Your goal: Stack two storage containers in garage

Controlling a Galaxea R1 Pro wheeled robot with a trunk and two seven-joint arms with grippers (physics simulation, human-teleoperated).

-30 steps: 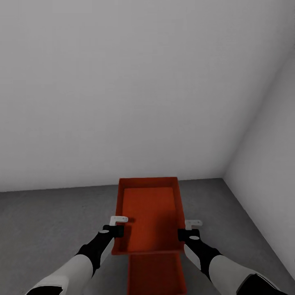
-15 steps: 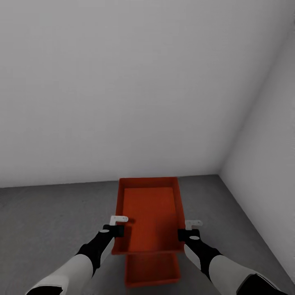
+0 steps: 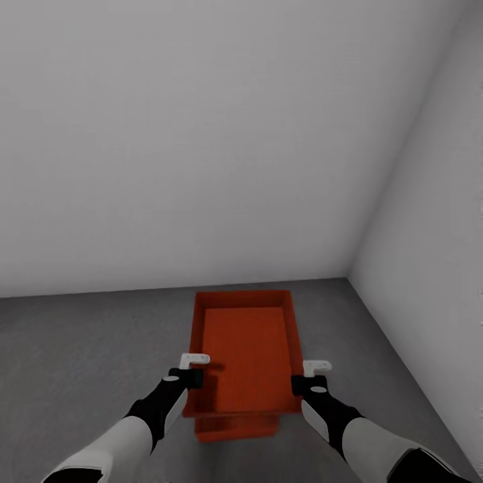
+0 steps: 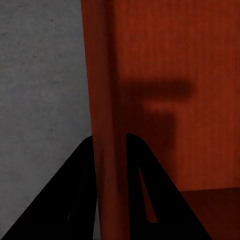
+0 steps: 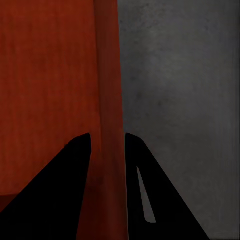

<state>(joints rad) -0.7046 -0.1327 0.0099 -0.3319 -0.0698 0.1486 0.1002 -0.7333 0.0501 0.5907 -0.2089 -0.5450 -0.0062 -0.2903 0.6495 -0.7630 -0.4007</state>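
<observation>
Head view has both my arms reaching forward and down, forearms white, wrists black, converging slightly toward the orange-red storage container [image 3: 245, 355] that I hold between them. My left pincer [image 3: 193, 377] is clamped on the container's left wall near its close end, and my right pincer [image 3: 302, 384] is clamped on the right wall at about the same place (each carries a small white bracket on top). The container hangs level, long axis pointing away from me, open side up, its ribbed bottom bare. Just beneath its near edge shows a strip of the second storage container [image 3: 236, 427], sitting on the dark grey concrete floor [image 3: 80, 349]; whether the two boxes touch I cannot tell. White-grey walls [image 3: 201, 134] meet in a corner ahead and to my right. In the left wrist view, my left pincer [image 4: 110, 145] has its two dark fingers [image 4: 82, 165] pressed against either face of the thin orange wall [image 4: 102, 75], with concrete to one side. In the right wrist view, my right pincer [image 5: 107, 145] grips its wall [image 5: 106, 75] the same way, fingers [image 5: 82, 155] squeezing it from both sides.
</observation>
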